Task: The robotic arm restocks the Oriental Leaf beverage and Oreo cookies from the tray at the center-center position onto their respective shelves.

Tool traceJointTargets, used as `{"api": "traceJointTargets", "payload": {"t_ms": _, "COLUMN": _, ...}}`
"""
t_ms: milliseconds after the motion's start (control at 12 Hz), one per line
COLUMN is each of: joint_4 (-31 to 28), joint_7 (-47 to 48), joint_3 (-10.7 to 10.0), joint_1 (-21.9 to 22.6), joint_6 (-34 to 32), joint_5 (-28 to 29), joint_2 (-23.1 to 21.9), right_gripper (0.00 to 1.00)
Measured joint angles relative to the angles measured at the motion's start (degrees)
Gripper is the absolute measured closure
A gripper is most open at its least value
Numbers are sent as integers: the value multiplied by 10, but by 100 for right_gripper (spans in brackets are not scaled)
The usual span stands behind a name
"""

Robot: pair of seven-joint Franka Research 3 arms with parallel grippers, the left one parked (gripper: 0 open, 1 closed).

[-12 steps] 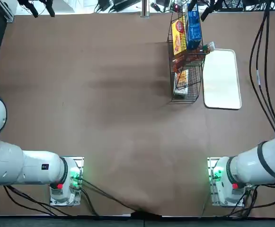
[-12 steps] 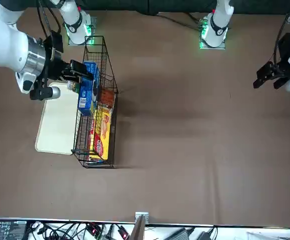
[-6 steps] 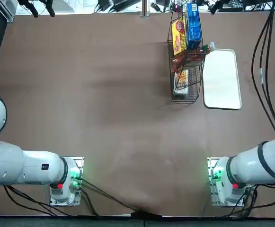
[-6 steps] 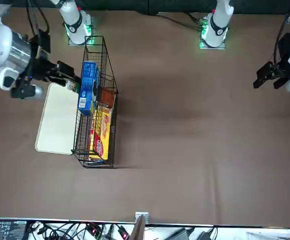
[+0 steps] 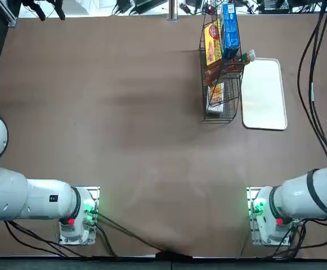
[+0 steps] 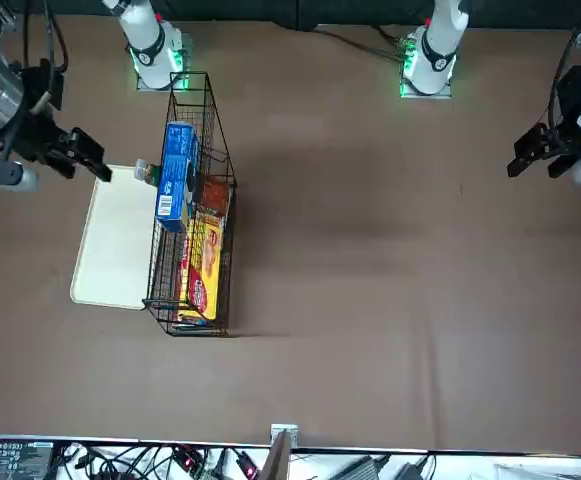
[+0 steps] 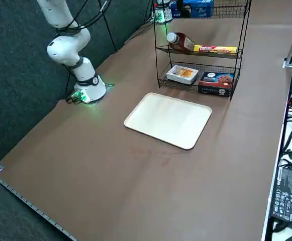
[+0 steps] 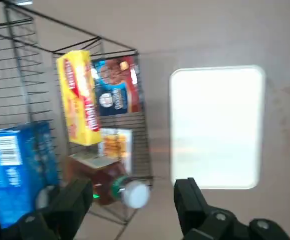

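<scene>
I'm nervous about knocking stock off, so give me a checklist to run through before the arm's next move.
1. Right tool open, beside the rack and holding nothing: ok.
2. Tray unloaded: ok.
3. Tea bottle on a shelf: ok, lying on the middle tier.
4. Bottle entirely inside the rack's edge: not ok, its cap sticks out.
5. Blue pack on the top tier: ok.
6. Blue pack's brand is Oreo: cannot tell.

Brown table point(image 7: 151, 186) under tray point(image 7: 168, 120), rack point(image 7: 241, 55).
</scene>
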Motion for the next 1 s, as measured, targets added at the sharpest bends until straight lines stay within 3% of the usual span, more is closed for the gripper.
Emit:
{"api": "traceJointTargets", "payload": {"t_ms": 250, "joint_4": 0, "joint_7": -52, "joint_3": -1, "joint_1": -20, "joint_6": -2, "joint_5": -35, "joint_2": -5, "right_gripper": 0}}
{"api": "traceJointTargets", "payload": {"t_ms": 333, "joint_4": 0, "joint_7": -108, "joint_3": -4, "joint_1": -46, "joint_6": -7, "joint_5": -37, "joint_2": -6, "right_gripper": 0}}
{"api": "traceJointTargets", "payload": {"t_ms": 583, "joint_4": -1, "joint_7": -149, "joint_3": -6, "joint_1": -79, "joint_6": -20, "joint_5": -40, "joint_2": -8, "right_gripper": 0}}
{"api": "traceJointTargets", "payload": {"t_ms": 1000, "joint_4": -41, "joint_7": -178, "joint_3": -11, "joint_1": -82, "joint_6": -19, "joint_5": -71, "joint_2": -29, "right_gripper": 0}}
